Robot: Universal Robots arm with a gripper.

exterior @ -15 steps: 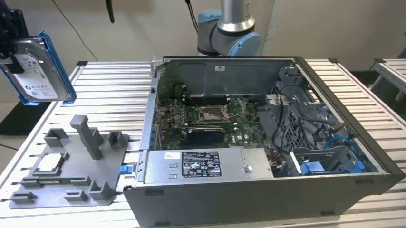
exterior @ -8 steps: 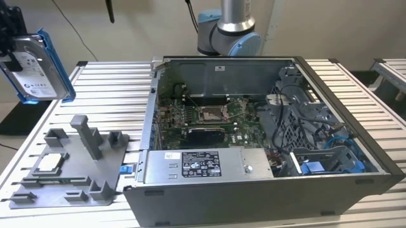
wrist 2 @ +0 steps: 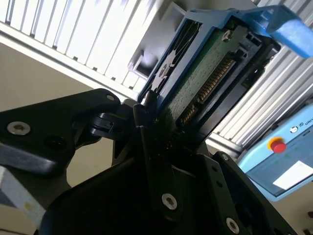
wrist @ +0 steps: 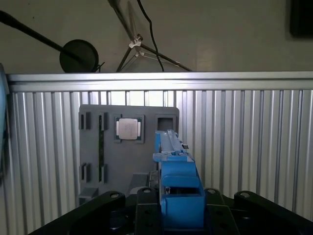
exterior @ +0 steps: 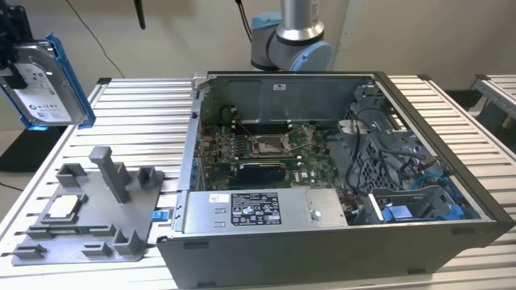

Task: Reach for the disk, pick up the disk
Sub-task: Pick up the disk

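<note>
One disk (exterior: pixel 48 84), a flat rectangular silver-grey metal hard drive with a white printed label and a bright blue plastic frame, hangs upright in the air at the exterior view's far left, over the left edge of the ribbed aluminium table (exterior: pixel 137 121) and well apart from the open grey metal computer case (exterior: pixel 322 254) on the right. The black gripper (exterior: pixel 11 57) holds it by one end, so most of the drive's length reaches out past the grip. In the second wrist view the black fingers (wrist 2: pixel 146 142) are drawn in narrow and clamped on that end, one along the metal-faced side, the other apparently on the green circuit-board side. The likeliest trouble from here is a slip or a pivot: the hold sits far from the drive's middle and partly on the plastic frame, which could flex, so a quick swing may let the drive tilt in the jaws or drop. A fall would land it on the table or on the grey plastic fixture block (exterior: pixel 89 223) at the near left, where a small square silver chip (exterior: pixel 64 207) rests in a pocket.
</note>
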